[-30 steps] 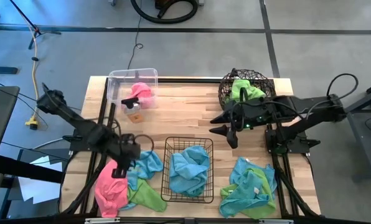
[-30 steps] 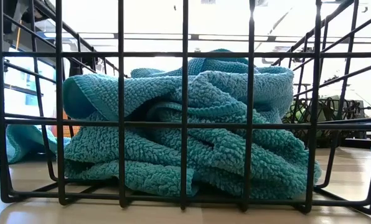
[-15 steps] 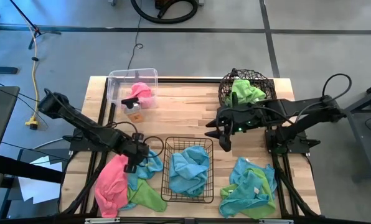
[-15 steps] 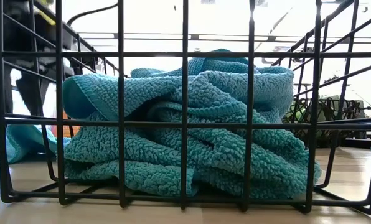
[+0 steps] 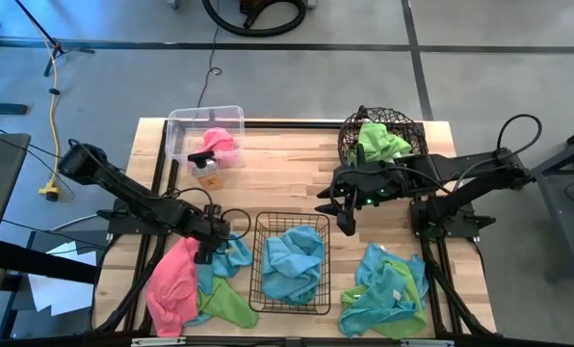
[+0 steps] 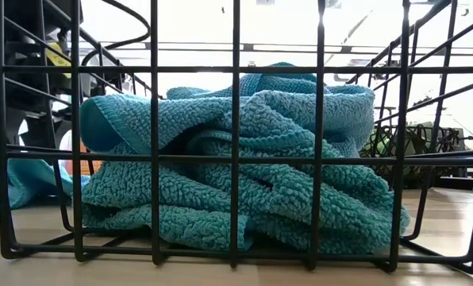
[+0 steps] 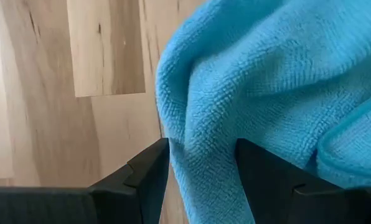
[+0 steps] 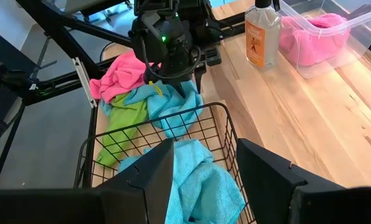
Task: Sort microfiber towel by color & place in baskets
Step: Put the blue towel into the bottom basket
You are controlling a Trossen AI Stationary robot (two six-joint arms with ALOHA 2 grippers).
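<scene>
Left gripper point(image 5: 206, 243) has been moved off the pink towel point(image 5: 171, 287) and set down at the near-left pile, on the light blue towel point(image 5: 231, 251) lying just beside the black wire-grid basket point(image 5: 264, 289). In the left wrist view a fold of that blue cloth point(image 7: 235, 106) is seen between the parted fingers point(image 7: 149, 174); the jaws are spread, not yet closed on it, so nothing is held. Judged step: pick of a blue piece for the grid basket, which already holds blue cloth point(image 5: 295, 262). A second ago the left gripper was over the pink towel; half a second ago it was already nearly at the present spot, so only a small settle is seen since. Right gripper point(image 5: 337, 214) has barely moved and still hovers above the far-right corner of the grid basket, jaws parted, empty. Unchanged: pink cloth point(image 5: 220, 145) in the clear tub point(image 5: 183, 123), green cloth point(image 5: 378, 140) in the round wire basket point(image 5: 350, 145), mixed blue/green pile point(image 5: 383, 289) at near right, green towel point(image 5: 227, 306) under the left pile. Sorting is judged partly done; both piles remain.
</scene>
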